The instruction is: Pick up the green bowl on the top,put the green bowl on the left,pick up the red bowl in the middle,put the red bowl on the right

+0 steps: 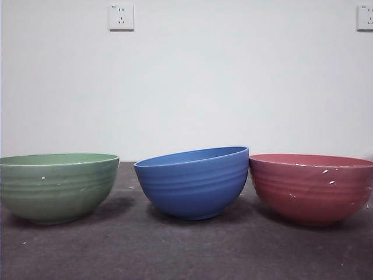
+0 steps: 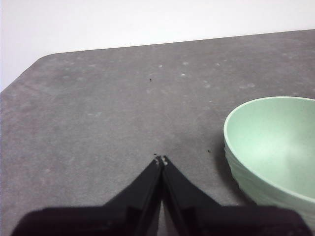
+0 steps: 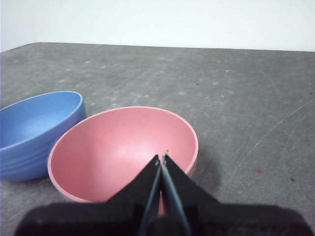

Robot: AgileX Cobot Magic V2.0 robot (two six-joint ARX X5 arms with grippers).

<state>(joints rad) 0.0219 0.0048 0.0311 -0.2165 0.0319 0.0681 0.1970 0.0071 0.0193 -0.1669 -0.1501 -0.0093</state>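
In the front view three bowls stand in a row on the dark table [image 1: 186,251]: the green bowl [image 1: 57,186] upright at the left, a blue bowl [image 1: 193,182] in the middle, tilted with its right rim raised and touching or nearly touching the red bowl [image 1: 312,188], which sits upright at the right. No arm shows here. In the left wrist view the left gripper [image 2: 161,161] has its jaws pressed together on nothing, over bare table just beside the green bowl [image 2: 275,147]. In the right wrist view the right gripper [image 3: 162,158] is likewise closed and empty, above the red bowl [image 3: 123,152], with the blue bowl [image 3: 37,132] next to it. Both placements look done; nothing seems left.
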